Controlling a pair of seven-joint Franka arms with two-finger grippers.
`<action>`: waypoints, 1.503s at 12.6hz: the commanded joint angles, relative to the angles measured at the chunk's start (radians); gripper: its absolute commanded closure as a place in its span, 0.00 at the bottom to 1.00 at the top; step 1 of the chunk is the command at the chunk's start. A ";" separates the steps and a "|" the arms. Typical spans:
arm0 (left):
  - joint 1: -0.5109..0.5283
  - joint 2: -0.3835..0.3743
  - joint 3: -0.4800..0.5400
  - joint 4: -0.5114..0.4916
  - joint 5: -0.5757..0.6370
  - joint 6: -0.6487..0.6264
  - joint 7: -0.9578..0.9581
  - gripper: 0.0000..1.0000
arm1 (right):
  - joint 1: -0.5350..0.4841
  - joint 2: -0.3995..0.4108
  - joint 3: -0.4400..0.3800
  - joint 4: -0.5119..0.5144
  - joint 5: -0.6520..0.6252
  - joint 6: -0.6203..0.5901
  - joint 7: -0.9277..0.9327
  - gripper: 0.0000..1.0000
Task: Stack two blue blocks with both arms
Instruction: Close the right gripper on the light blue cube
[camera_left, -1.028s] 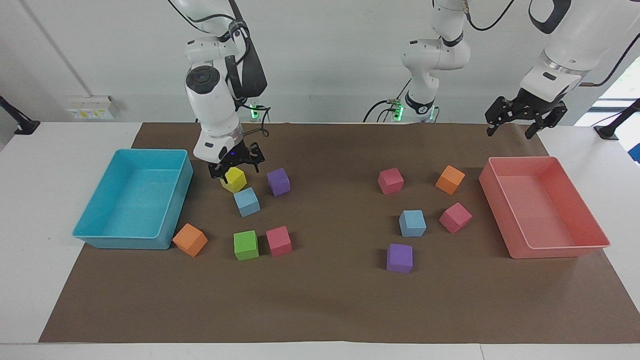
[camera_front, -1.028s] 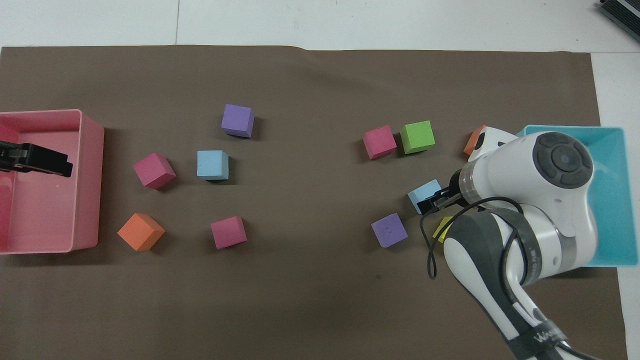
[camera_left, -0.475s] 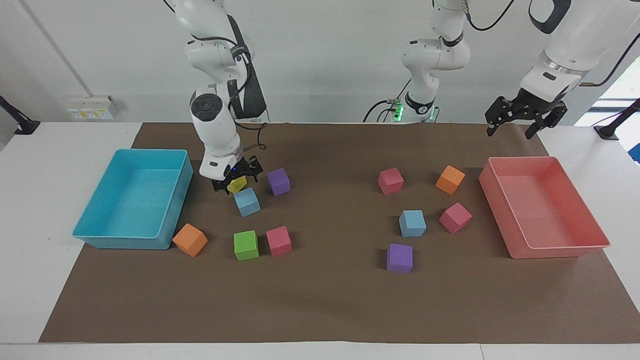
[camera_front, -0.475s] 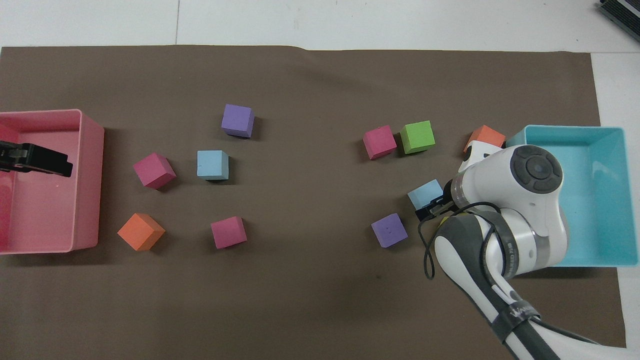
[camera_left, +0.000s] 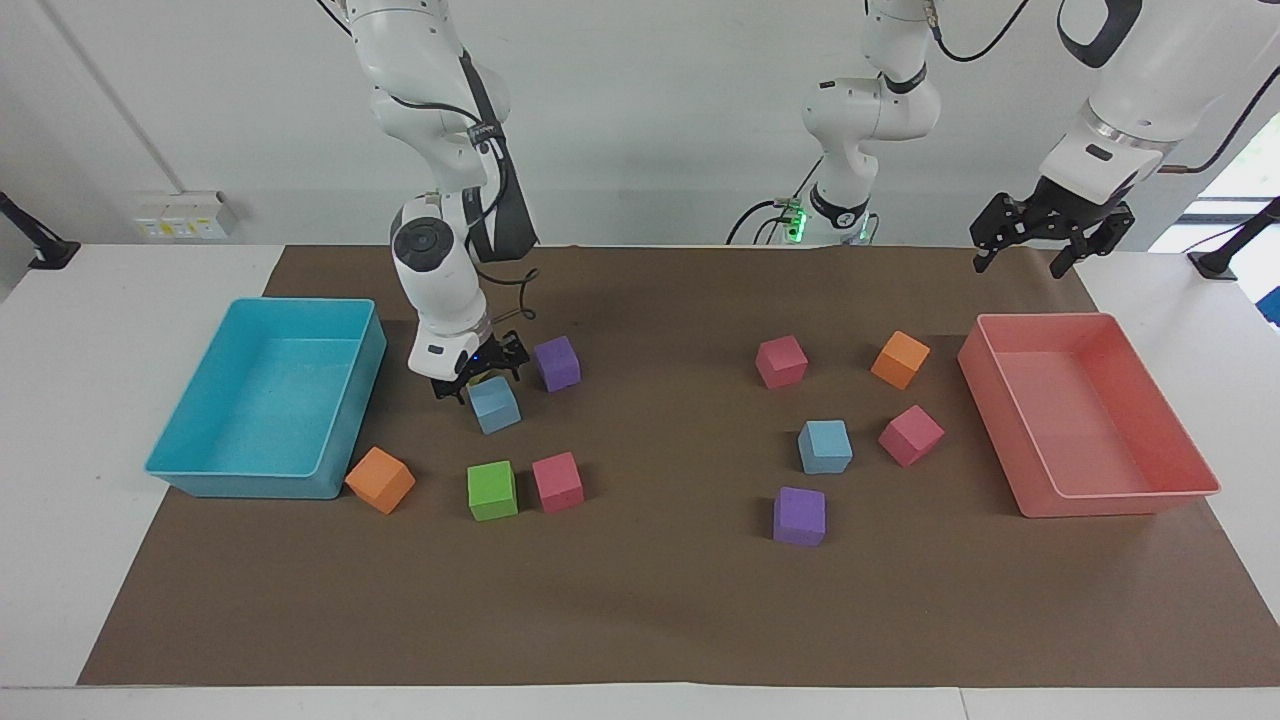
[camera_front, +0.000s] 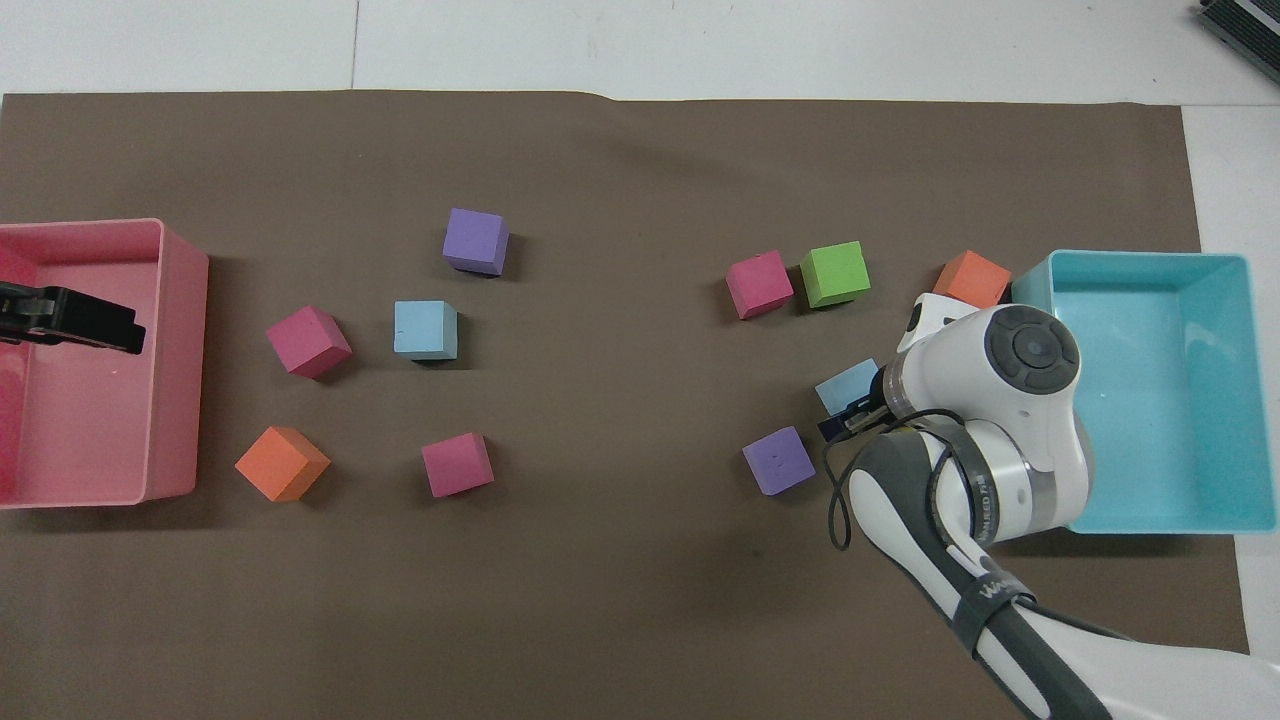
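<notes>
Right gripper: low over the blue block at the right arm's end of the table, fingers spread wide, nothing in them; whether they touch the cube cannot be told.
Left gripper: waits in the air over the pink tray, fingers apart, holding nothing.
Second blue block: on the mat toward the left arm's end, between a purple cube and a magenta cube, well apart from the first.
Handling: the cubes look like matte foam, so probably light, slightly yielding and not slippery; a modest squeeze should do.
Where to hold: two opposite side faces, mid-height, leaving the top face clear for stacking.
Turquoise tray: nothing in it; an orange cube sits just beside its corner.
Pink tray: nothing in it either.
Progress: stacking looks not yet begun; both blue blocks rest on the mat.
</notes>
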 joint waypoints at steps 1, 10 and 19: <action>0.014 -0.015 -0.008 -0.008 0.004 -0.013 0.005 0.00 | -0.012 0.009 0.009 -0.027 0.026 0.037 0.001 0.00; 0.014 -0.015 -0.008 -0.008 0.004 -0.011 0.005 0.00 | -0.007 0.009 0.007 -0.031 0.026 0.023 0.050 1.00; 0.014 -0.015 -0.008 -0.008 0.004 -0.013 0.005 0.00 | -0.007 -0.069 0.006 0.082 0.026 -0.164 0.174 1.00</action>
